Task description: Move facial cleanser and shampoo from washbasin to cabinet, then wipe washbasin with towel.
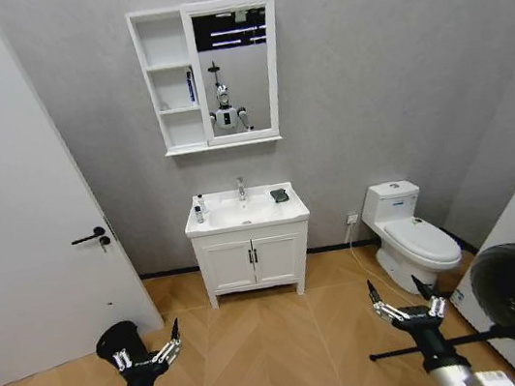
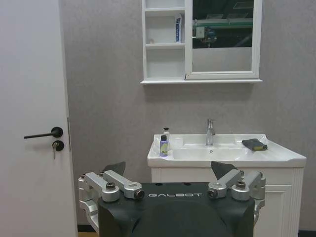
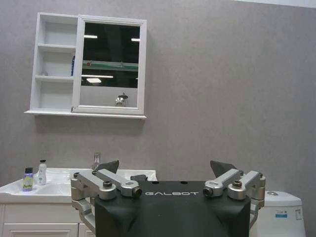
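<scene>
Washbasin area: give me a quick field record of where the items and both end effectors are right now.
washbasin: ahead, across the floor, beyond both arms
bottles: two, on rim left of tap
towel: on rim, right of tap
cabinet: above basin; middle shelf holds a blue item
left end effector: open, held low over floor
right end effector: open, held low over floor

"GALBOT" on left end effector (image 2: 168, 174), right end effector (image 3: 167, 173).
</scene>
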Controlling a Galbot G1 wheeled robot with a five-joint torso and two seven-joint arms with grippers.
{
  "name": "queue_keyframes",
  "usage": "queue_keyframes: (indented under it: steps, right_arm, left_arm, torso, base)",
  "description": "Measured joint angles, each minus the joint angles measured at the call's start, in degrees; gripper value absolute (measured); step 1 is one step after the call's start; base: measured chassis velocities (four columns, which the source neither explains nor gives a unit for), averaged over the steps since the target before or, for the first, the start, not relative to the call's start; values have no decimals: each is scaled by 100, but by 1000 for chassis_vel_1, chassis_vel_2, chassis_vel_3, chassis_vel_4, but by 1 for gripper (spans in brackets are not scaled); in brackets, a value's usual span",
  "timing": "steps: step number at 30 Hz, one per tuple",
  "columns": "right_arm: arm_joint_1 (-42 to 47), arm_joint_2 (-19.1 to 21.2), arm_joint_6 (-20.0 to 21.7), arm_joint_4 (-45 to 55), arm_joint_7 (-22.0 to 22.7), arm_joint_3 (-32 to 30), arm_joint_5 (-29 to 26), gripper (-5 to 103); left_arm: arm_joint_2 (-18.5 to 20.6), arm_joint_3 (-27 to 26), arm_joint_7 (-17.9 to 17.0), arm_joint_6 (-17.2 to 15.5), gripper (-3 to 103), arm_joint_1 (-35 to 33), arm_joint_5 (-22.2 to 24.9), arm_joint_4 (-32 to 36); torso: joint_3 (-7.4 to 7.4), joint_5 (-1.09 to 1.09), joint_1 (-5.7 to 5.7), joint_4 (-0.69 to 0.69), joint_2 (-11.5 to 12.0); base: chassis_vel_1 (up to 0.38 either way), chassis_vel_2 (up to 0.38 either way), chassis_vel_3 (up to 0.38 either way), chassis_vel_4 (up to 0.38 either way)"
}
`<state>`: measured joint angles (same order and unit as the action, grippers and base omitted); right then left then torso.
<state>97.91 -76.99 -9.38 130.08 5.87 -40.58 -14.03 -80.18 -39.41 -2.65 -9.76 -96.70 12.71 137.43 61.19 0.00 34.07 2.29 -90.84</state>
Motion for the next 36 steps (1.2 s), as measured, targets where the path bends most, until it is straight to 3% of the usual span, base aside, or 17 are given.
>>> queue_keyframes:
  steps: [18, 27, 36]
  right_arm:
    - [43, -63, -72, -41, 29, 66, -4, 100]
    - [-1, -22, -48, 0, 26, 29, 90, 100]
    - [147, -87, -225, 2, 25, -61, 83, 100]
  left_arm:
    - [-78, 63, -29, -8, 98, -241, 39, 420]
    - [-56, -13, -9, 29, 98, -205, 0, 261]
    - [-151, 276, 1, 77, 98, -83, -190, 30]
  torso:
    - [0, 0, 1, 0, 0]
    - [0, -1, 1, 0, 0]
    - [0, 0, -1, 1, -1]
  base:
    - [0, 0, 0, 0]
    - [0, 0, 0, 0]
    - [-3, 6, 5, -5]
